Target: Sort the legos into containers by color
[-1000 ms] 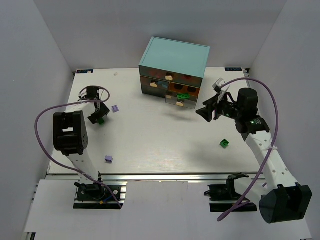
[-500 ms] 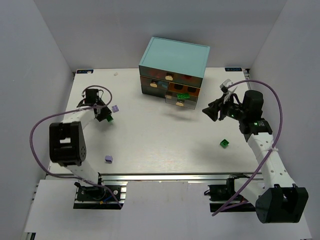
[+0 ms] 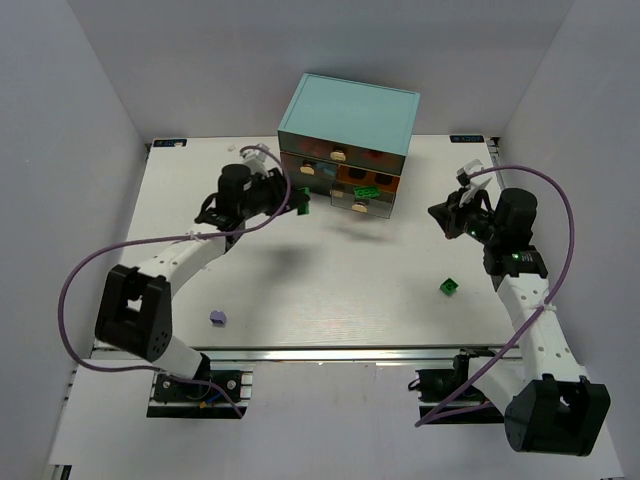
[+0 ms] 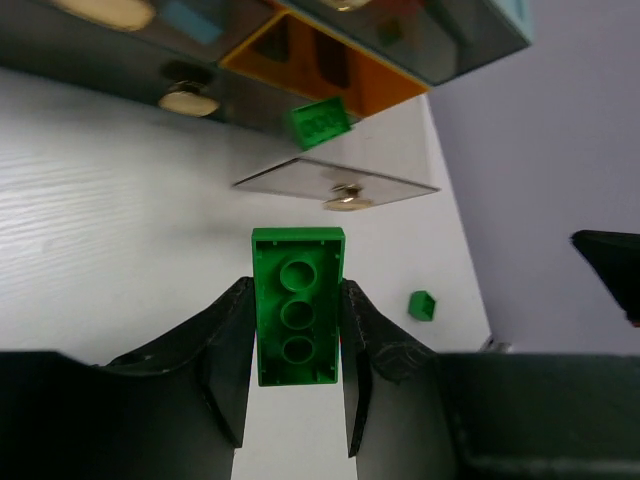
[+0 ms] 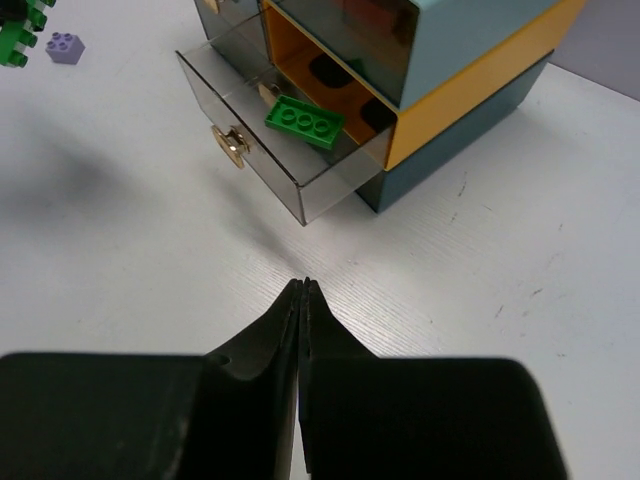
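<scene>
Green lego (image 3: 300, 203), top view: hung above the surface (image 3: 300, 285), near the front of the cabinet (image 3: 348, 108); a delivery step, I judged.
Left wrist view: left jaws pinched it by its long sides; next it needed carrying over the open drawer (image 4: 330, 176) and letting go.
Right wrist view: right jaws pressed together, empty; that drawer held one green brick (image 5: 304, 120).

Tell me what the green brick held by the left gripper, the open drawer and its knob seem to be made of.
Brick: glossy moulded plastic, judging by its hollow underside with three round tubes.
Drawer: probably clear plastic with a smoky tint; its walls are dark yet see-through.
Knob: shiny and brass-coloured, either metal or metallised plastic; the look leaves it open.
</scene>
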### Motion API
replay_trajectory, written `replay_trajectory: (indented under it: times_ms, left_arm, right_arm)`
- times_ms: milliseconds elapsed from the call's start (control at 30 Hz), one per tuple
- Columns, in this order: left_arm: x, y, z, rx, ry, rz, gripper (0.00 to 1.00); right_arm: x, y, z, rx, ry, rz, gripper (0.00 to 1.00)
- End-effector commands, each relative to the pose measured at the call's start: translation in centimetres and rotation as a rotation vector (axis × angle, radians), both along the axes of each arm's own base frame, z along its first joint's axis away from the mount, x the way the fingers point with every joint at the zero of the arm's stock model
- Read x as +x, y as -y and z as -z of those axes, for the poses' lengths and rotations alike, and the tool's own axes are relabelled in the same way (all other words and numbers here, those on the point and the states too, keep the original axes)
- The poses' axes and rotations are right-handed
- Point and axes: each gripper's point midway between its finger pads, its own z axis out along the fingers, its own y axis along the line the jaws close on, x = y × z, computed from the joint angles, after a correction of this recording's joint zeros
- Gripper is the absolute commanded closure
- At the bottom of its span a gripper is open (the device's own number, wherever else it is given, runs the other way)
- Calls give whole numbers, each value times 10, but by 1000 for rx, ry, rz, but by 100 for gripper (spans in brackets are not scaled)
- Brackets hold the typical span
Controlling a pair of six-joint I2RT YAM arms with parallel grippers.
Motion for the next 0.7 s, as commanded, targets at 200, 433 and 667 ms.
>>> replay_trajectory:
  times_ms: [200,433,667]
  left_arm:
    - [33,93,-58,-236,79,-9,99]
    - [58,133,-61,-274,98,-106,99]
    - [75,147,-66,-342,172,-260,96]
  right_arm:
    - [13,16,-1,6,21,53,100]
    - [13,20,3,5,14,60,100]
    - [13,19,4,9,9,45,99]
